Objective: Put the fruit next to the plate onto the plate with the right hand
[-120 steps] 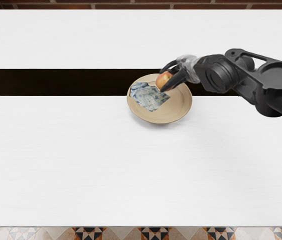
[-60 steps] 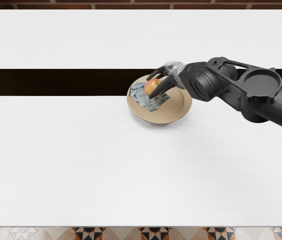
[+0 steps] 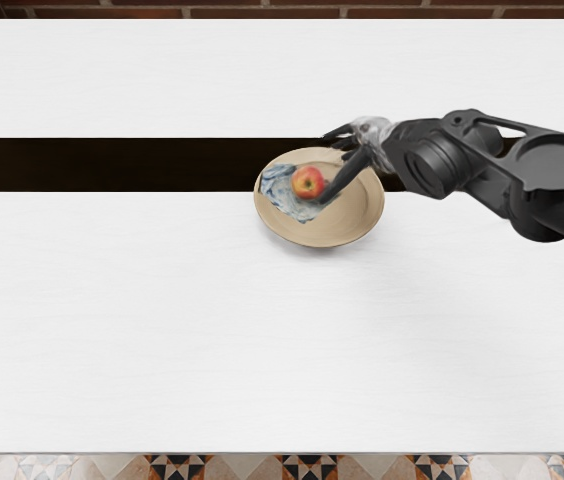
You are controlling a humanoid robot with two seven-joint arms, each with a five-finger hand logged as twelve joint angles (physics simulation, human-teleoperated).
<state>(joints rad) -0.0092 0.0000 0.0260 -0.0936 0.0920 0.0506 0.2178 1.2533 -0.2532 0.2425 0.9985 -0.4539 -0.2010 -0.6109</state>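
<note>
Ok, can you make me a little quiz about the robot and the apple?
1. True or false: the apple lies on the plate.
2. Pick one. The right hand is: A) closed around the apple; B) open, just right of the apple; C) lying flat on the table.
3. Fill in: the dark arm comes in from the picture's ____ edge.

Key: 1 true; 2 B; 3 right.
</note>
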